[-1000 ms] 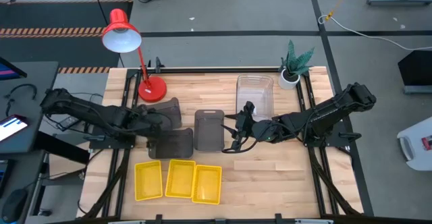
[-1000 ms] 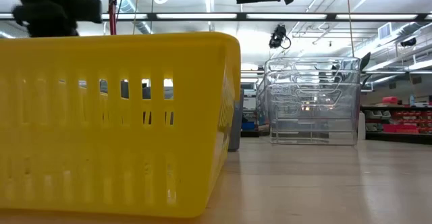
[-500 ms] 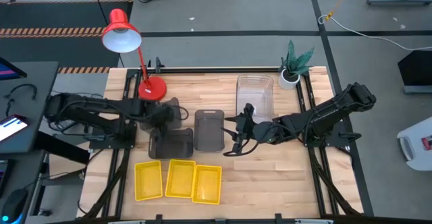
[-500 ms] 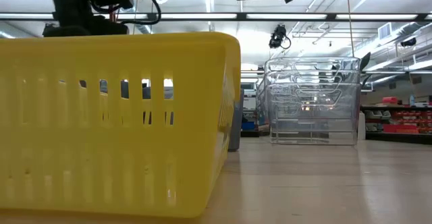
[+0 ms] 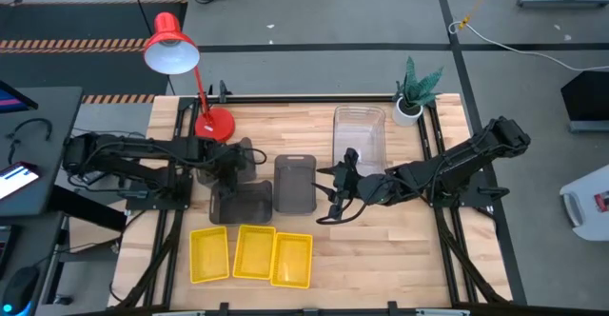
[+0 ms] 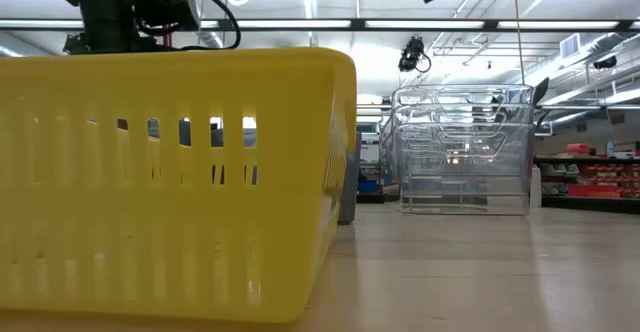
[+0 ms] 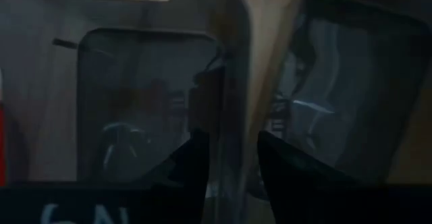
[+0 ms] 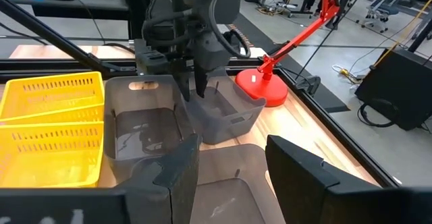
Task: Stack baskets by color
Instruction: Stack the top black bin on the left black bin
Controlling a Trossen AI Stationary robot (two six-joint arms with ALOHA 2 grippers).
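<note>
Three dark grey baskets rest on their bottoms on the table: one by the lamp [image 5: 245, 149], one nearer the front [image 5: 243, 205], one in the middle [image 5: 295, 183]. My left gripper [image 5: 235, 161] points down, open. Its fingers [image 7: 196, 163] stand on either side of the near wall [image 7: 233, 102] of the basket by the lamp [image 8: 226, 116], without plain touch. My right gripper [image 5: 330, 190] hovers open over the middle basket's right edge [image 8: 223, 183]. Three yellow baskets [image 5: 254, 252] lie side by side at the front. A stack of clear baskets [image 5: 360, 130] stands far right of centre.
A red lamp's base [image 5: 214, 124] stands just beyond the grey basket by the lamp, and its arm leans over the far left corner. A white plant pot [image 5: 409, 109] sits at the far right corner. Bare wood lies at the front right [image 5: 381, 249].
My left gripper has swung from above the nearer grey basket toward the table's far edge and a little right, sunk lower and rolled. It now straddles the near wall of the basket by the lamp. Its finger gap looks unchanged.
</note>
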